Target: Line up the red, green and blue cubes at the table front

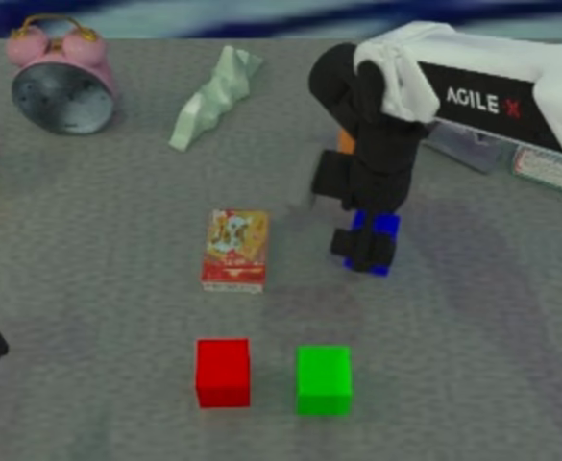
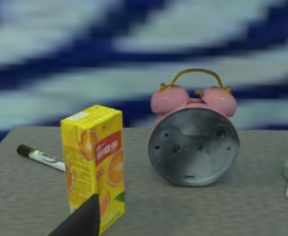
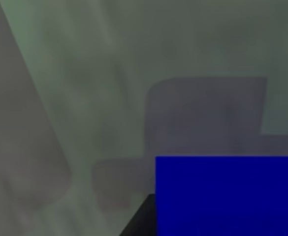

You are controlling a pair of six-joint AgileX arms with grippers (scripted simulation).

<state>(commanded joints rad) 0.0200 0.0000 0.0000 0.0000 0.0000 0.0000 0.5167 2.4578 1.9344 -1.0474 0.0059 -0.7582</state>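
The blue cube (image 1: pixel 380 233) is held clenched in the right gripper (image 1: pixel 365 246), above the table (image 1: pixel 88 317) behind the green cube (image 1: pixel 324 379). The red cube (image 1: pixel 223 372) lies beside the green one, so the place right of it is probably meant. The left arm is parked at the left edge.

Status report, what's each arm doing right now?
Right pincer shut on blue cube, above table. Left arm parked at left edge. Red cube, green cube at front.
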